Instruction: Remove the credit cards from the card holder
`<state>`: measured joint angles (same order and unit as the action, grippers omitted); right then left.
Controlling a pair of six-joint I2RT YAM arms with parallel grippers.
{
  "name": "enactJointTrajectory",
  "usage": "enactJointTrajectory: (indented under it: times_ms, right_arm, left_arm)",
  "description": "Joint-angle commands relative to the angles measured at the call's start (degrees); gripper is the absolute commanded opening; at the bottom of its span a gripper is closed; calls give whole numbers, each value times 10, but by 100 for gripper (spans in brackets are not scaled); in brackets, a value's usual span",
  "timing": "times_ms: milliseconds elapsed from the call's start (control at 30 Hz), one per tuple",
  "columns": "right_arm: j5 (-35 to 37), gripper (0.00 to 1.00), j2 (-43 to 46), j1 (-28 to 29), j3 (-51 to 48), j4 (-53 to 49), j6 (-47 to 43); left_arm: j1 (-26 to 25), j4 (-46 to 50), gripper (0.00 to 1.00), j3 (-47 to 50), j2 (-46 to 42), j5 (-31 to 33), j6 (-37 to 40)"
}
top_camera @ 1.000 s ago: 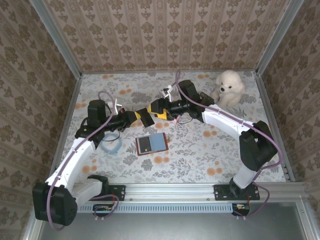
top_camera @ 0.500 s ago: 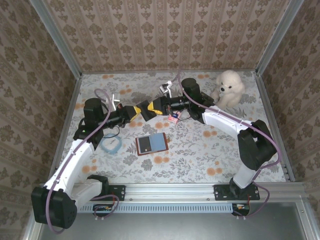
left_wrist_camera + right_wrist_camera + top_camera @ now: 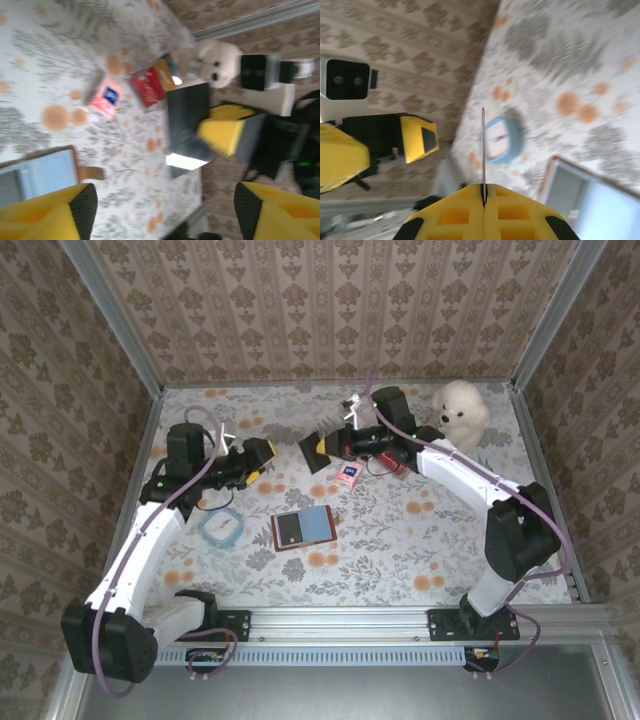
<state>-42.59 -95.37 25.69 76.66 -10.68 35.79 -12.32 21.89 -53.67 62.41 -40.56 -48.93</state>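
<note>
nearest to the arm bases, the flat brown card holder lies open on the flowered table cover, a little left of the middle. its long axis goes left to right, with the right end turned slightly to the far side; the dark panel is on the left half and the light blue panel on the right half. to the left of it, not touching, lies a blue round disc. further back, a small pink card with a blue mark lies flat on the table, and a red card lies near it on the right, partly hidden by the right arm. above the table the left arm is bent at the elbow and reaches to the right; the left gripper has its yellow fingers wide apart with nothing between them. the right arm reaches to the left, and the right gripper is pressed closed on a thin dark card, which points toward the left gripper, with a gap between the two. in the far right corner sits a white plush dog.
</note>
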Motion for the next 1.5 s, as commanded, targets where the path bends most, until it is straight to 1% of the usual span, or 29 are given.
enactJointTrajectory:
  times_ms: [0,100,200,267,333,367,500,700,867,1000,1100,1467]
  right_arm:
    - [130,0,28,-24,42,-148,-168]
    - [209,0,31,-47,49,-172,-253]
    - [275,0,29,-77,61,-188,-332]
    - [282,0,22,-101,68,-198,-397]
    - [306,0,18,-120,68,-196,-456]
    - [317,0,10,-130,78,-198,-477]
    - [325,0,-44,-173,147,-268,-539]
    - [341,0,-123,-190,229,-327,-644]
    - [347,0,-172,-192,262,-353,-704]
    - [375,0,-209,-193,287,-365,-733]
    - [372,0,-227,-193,300,-380,-758]
    - [407,0,-255,-195,301,-355,-763]
  left_arm:
    - [21,63,86,-2,34,53,64]
    - [37,63,93,-5,62,63,95]
    - [50,49,95,-1,77,60,119]
    - [58,45,97,1,82,60,130]
    - [63,44,99,3,88,60,138]
    - [66,44,100,5,91,59,141]
    - [73,44,100,5,102,56,151]
    - [80,48,100,-1,117,50,159]
    - [83,48,100,4,119,49,159]
    - [84,30,100,13,119,8,148]
    - [84,32,100,17,115,9,148]
    - [85,15,100,35,118,0,134]
